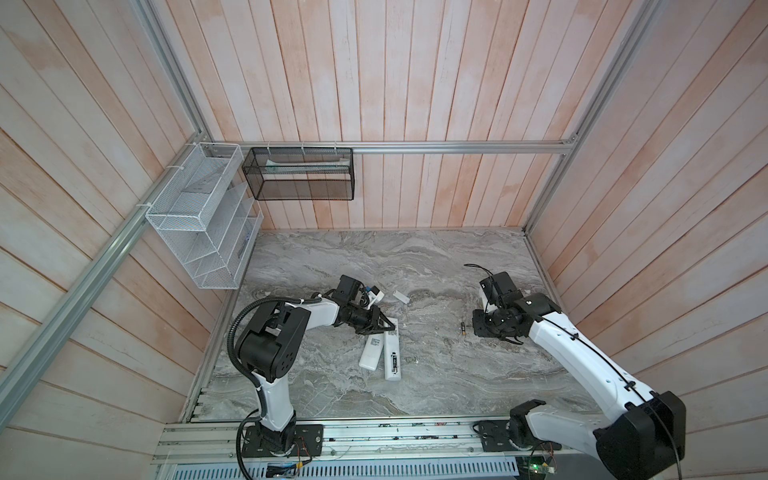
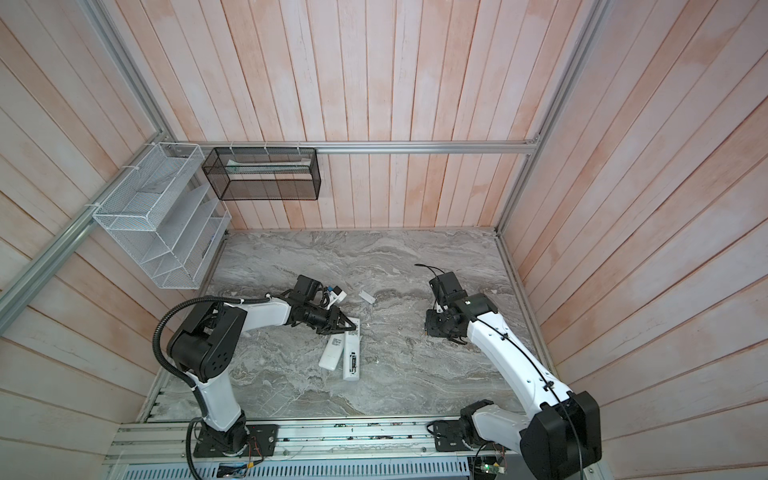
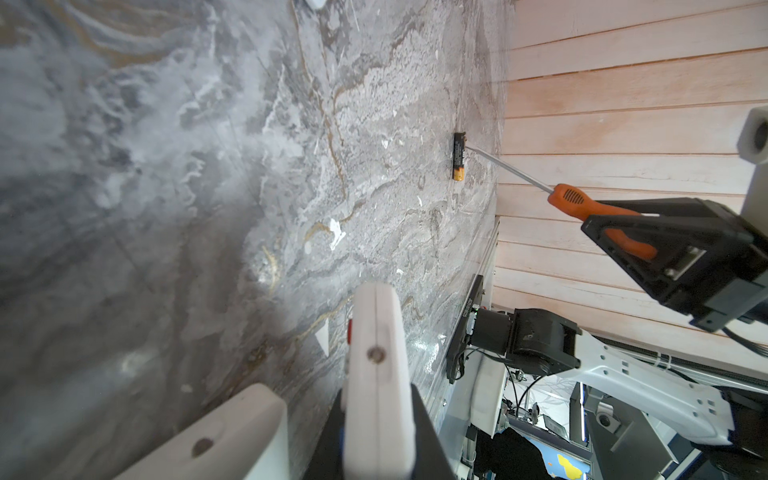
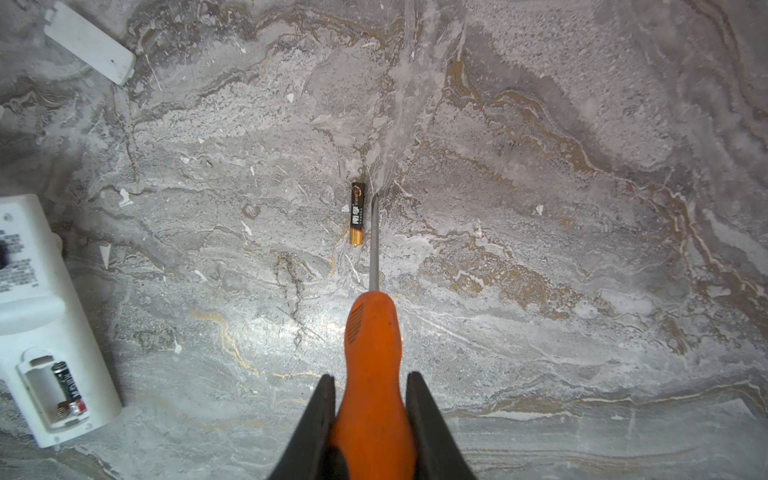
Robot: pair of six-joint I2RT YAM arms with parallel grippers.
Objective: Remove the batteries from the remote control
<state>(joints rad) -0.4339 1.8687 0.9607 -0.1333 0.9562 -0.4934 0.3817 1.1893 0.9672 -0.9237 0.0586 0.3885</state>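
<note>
In a top view, the left gripper [image 1: 384, 325] clamps the upper end of the remote [image 1: 392, 347] at frame centre. To the right, the right gripper [image 1: 478, 328] points at a battery [image 1: 461, 327] lying on the table [image 1: 436, 270]. One cell appears to be out and one left to pry. The next pry likely goes best with the remote pinned firmly and the tip slid low under that cell's end, then lifted gently.

In the left wrist view, the remote [image 3: 376, 374] sits edge-on between the fingers at the bottom. At upper right, the right gripper [image 3: 615, 232] grasps an orange screwdriver [image 3: 577, 201]. Its tip is at the battery [image 3: 458, 156]; whether they touch is unclear.

In the right wrist view, the screwdriver [image 4: 374, 332] rises from bottom centre. The battery [image 4: 357, 214] lies just left of its tip, parallel to the shaft. At lower left, the remote's open bay holds a second battery [image 4: 68, 388].
</note>
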